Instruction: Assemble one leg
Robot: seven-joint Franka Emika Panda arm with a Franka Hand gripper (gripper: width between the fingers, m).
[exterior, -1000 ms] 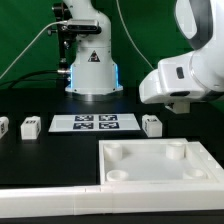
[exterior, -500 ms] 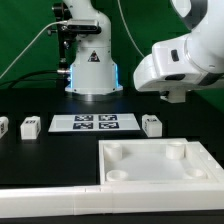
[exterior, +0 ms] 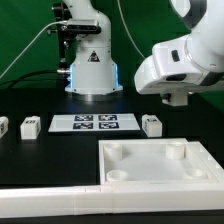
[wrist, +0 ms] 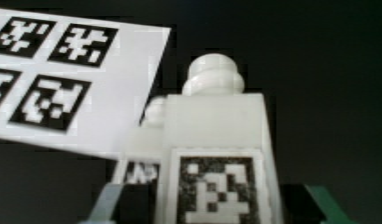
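— Gripper [exterior: 177, 97]: spread or closed?
— Closed on the leg. In the exterior view it hangs under the arm's white wrist housing [exterior: 185, 62], above the table [exterior: 60, 150]. It sits past the marker board's [exterior: 97, 122] end on the exterior view's right, and its fingers are too dark and small to read there.
— And the leg?
— The leg [exterior: 152, 124] is held between the gripper's fingers, clear of the table. The wrist view shows the leg [wrist: 214, 130] close up, with a round peg on top, a tag on its face, and the marker board [wrist: 63, 70] just beside it.
— Anything else?
— A tagged block [exterior: 30, 126] stands off the marker board's other end, and a second block [exterior: 3, 126] beyond it is cut by the frame edge. The large white panel [exterior: 160, 160] lies on the camera's side of the marker board.
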